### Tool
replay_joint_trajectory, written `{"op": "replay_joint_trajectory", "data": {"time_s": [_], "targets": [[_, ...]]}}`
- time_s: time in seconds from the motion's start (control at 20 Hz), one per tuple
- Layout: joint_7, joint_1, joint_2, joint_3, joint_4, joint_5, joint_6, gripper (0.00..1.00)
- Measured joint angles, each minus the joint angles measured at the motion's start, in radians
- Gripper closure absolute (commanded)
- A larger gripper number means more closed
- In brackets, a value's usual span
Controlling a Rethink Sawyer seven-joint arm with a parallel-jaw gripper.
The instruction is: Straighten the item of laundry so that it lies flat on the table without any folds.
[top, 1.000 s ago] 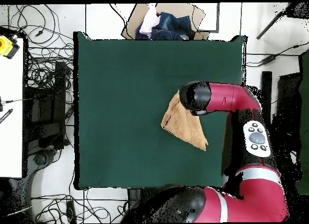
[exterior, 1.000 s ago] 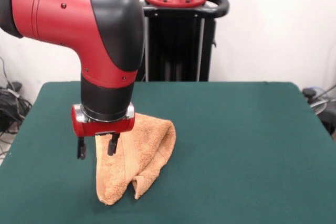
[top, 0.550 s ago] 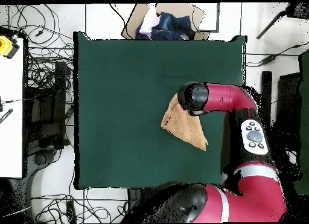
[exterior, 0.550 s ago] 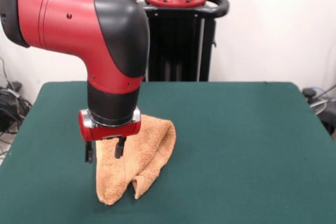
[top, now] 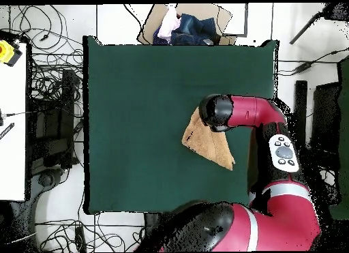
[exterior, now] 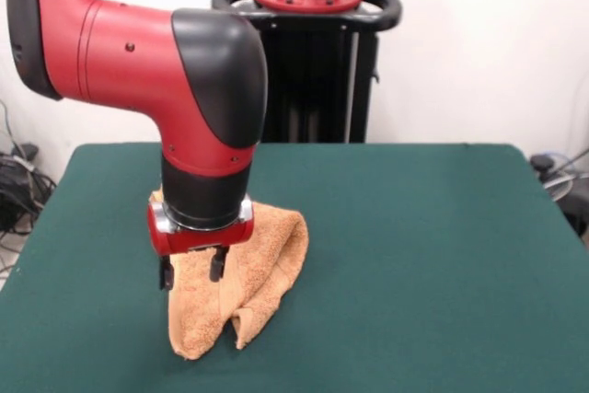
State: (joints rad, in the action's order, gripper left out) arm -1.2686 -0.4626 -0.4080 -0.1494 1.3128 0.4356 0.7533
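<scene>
Gripper (exterior: 192, 271), fingers spread, hangs over the folded towel's (exterior: 253, 269) upper left edge.

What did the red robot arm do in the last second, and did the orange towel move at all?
The gripper came down lower and slid a little to the right in the front view, closing in on the crumpled orange-tan terry-cloth towel. Its fingers are apart and hold nothing. The towel kept the same folded shape and spot on the dark green felt table.
</scene>
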Motion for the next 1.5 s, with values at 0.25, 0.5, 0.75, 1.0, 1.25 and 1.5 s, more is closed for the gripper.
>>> {"op": "replay_joint_trajectory", "data": {"time_s": [0.25, 0.5, 0.75, 1.0, 1.25, 1.5], "targets": [[0.0, 0.0, 0.019, 0.0, 0.0, 0.0, 0.0, 0.0], [0.0, 0.0, 0.022, 0.0, 0.0, 0.0, 0.0, 0.0], [0.0, -0.001, 0.022, -0.005, 0.0, -0.005, 0.0, 0.0], [0.0, -0.002, 0.033, -0.031, -0.018, -0.024, 0.008, 0.0], [0.0, 0.013, 0.057, -0.033, -0.05, -0.037, 0.035, 0.0], [0.0, 0.036, 0.079, -0.034, -0.093, -0.056, 0.099, 0.0]]}}
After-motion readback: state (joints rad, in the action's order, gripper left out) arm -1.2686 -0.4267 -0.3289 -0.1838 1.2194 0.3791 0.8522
